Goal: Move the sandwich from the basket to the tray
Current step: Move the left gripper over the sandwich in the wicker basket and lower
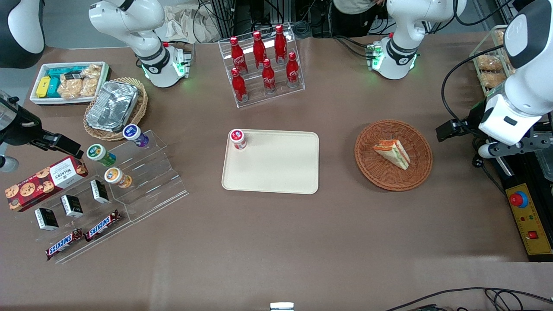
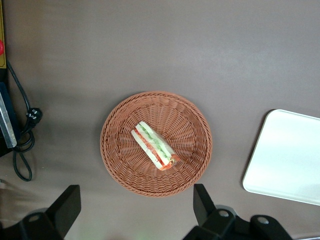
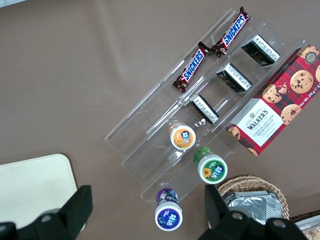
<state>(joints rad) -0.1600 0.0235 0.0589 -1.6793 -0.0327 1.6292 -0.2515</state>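
The sandwich (image 1: 392, 153) is a pale bread wedge with red, orange and green layers. It lies in the round reddish-brown wicker basket (image 1: 414, 177). Both show in the left wrist view: the sandwich (image 2: 154, 146) and the basket (image 2: 125, 165). The cream tray (image 1: 276, 168) lies flat beside the basket, toward the parked arm's end, and its edge shows in the left wrist view (image 2: 287, 160). My left gripper (image 1: 512, 149) hangs high over the table at the working arm's end, beside the basket. Its black fingers (image 2: 202, 202) stand wide open and empty, apart from the basket.
A small red-capped bottle (image 1: 237, 139) stands on a tray corner. A rack of red cola bottles (image 1: 263, 65) stands farther back. Clear acrylic steps with snacks (image 1: 129, 172) lie toward the parked arm's end. A yellow control box (image 1: 529, 220) and a cable plug (image 2: 32, 116) lie near the basket.
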